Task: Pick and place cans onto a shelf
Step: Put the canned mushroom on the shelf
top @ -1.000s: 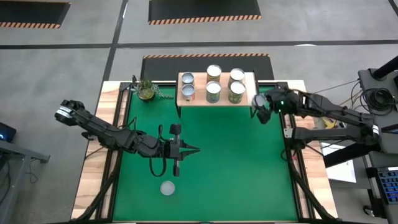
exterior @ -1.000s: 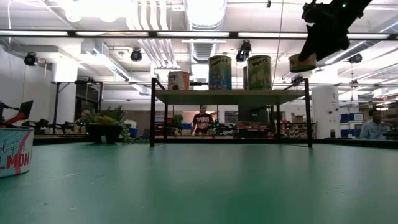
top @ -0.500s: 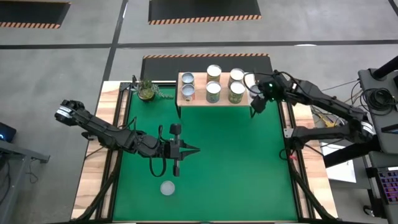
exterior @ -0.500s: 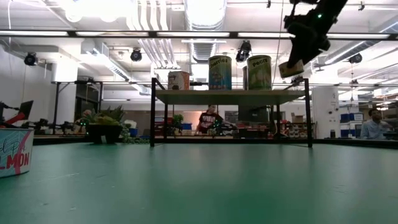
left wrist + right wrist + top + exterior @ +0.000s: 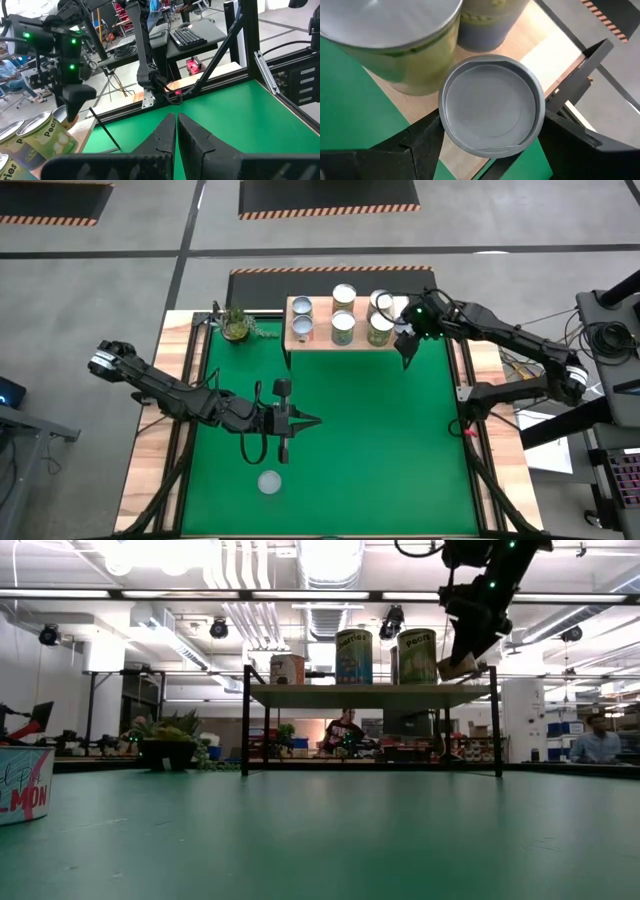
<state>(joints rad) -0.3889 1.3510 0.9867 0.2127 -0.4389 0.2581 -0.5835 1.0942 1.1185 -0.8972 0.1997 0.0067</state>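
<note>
One can (image 5: 269,482) is being left lying on the green table (image 5: 380,440) nearest the front, beyond which the left gripper (image 5: 300,421) is being kept high with its fingers pressed together, gripping nothing. Farther back, another can (image 5: 491,105) is being clamped between the fingers of the right gripper (image 5: 407,340) over the right end of the shelf (image 5: 315,340), beside the cans already standing there.

Six cans stand on the one shelf (image 5: 400,308): two at its left (image 5: 302,306) (image 5: 302,329), two in the middle (image 5: 344,297) (image 5: 343,328), two toward its right (image 5: 379,302) (image 5: 379,328). A seventh can (image 5: 492,105) is carried in the right gripper (image 5: 405,340) at the shelf's right end, and an eighth can (image 5: 269,481) sits alone on the green table (image 5: 380,440). There are two robot arms and one potted plant (image 5: 236,323).
</note>
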